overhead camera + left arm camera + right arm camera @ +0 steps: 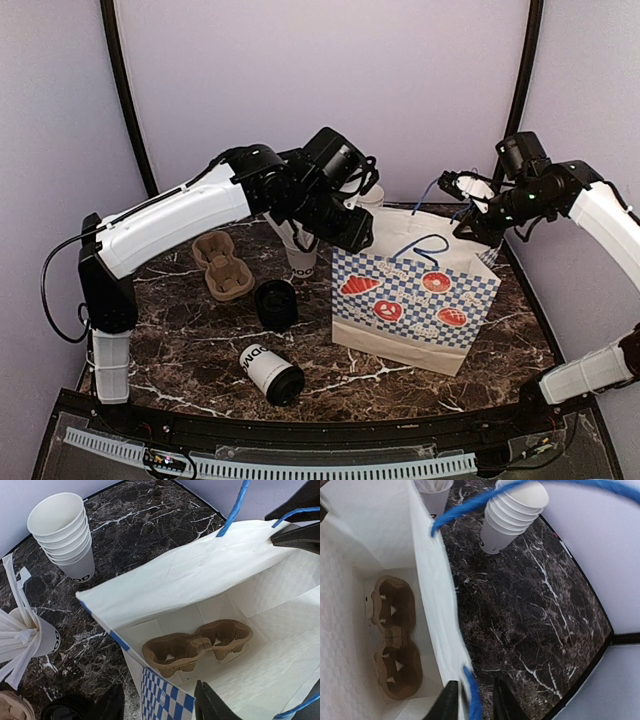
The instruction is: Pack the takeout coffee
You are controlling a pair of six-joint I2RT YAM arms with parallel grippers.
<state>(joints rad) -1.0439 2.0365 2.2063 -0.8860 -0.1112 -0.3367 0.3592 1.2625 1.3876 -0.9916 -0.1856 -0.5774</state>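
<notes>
Farthest left on the counter (180, 350) sits a brown pulp cup carrier (222, 265), then a round black lid-like piece (276, 303). Nearer the arm bases is the takeout coffee cup (262, 368), lying on its side with its black lid (285, 386) apparently fitted over the mouth. It lies well apart from the left pincer (352, 228), nearer the bases and a little to its left. Dark letters low on its side read roughly "DM"; the rest curves out of sight, and the stack of white cups (62, 535) shows "OD" in the same print. The cup should be light, thin-walled and easily crushed, and on its side it will likely roll. A gentle hold across the body just under the lid, where the rim stiffens it, looks safest, since the plastic lid is probably slick. The left pincer is open and empty, its fingers astride the near wall of the paper bag (410, 300), above a second carrier (197, 647) on the bag's floor. The bag bears blue checks and pastry pictures, with small script words beside them. The right pincer (474, 685) stands narrow around the blue handle (471, 700); whether it actually pinches cannot be told.
</notes>
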